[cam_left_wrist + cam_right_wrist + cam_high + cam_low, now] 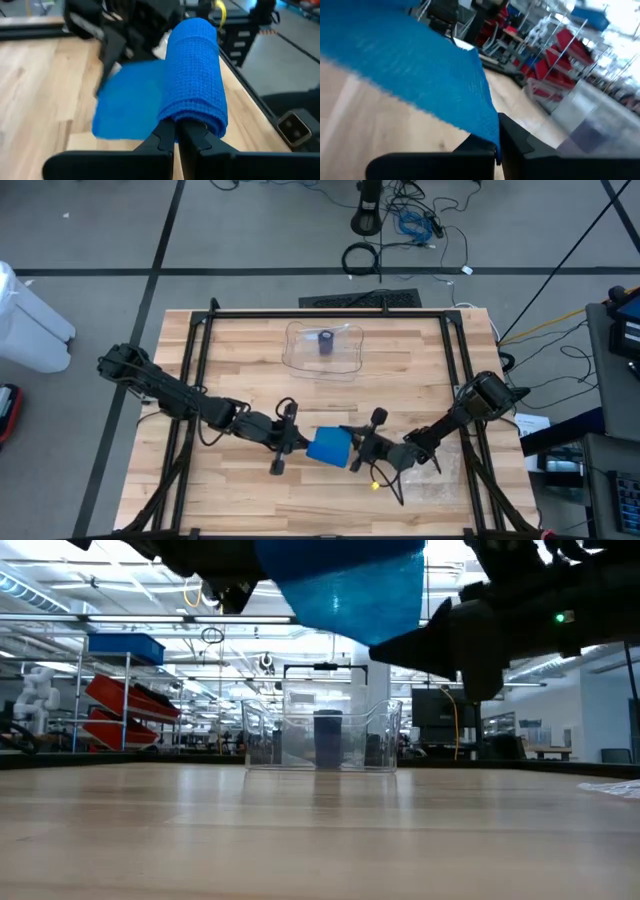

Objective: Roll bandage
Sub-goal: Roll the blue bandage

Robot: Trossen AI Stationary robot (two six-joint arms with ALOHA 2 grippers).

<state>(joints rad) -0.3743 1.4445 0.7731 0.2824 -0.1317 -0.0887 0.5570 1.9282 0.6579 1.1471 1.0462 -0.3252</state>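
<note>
Between the two hands, above the near part of the tabletop [250,350], hangs the blue bandage [328,446]. The left hand [298,442] is pinched tight on the rolled end, and the right hand [356,448] is clamped on the loose flat edge, so both fingers pairs meet on cloth with no gap.

Only the left wrist view shows the roll itself: a thick cylinder of woven blue sitting just above the left hand's closed fingers [165,136], with the unrolled sheet spreading beyond it toward the dark mass of the other arm. The right wrist view shows the flat sheet stretched out from the right hand's fingers [512,136], its corner caught between them. From table height the bandage floats clear of the wood, with open air under it.

Farther out from both hands, near the far side, stands a clear plastic bin [324,348]. Inside it one dark roll [326,342] stands upright, near the middle.

Bare wood lies between the hands and the bin. A black frame [320,313] runs around the tabletop's edges; both arms reach in across its side rails.
</note>
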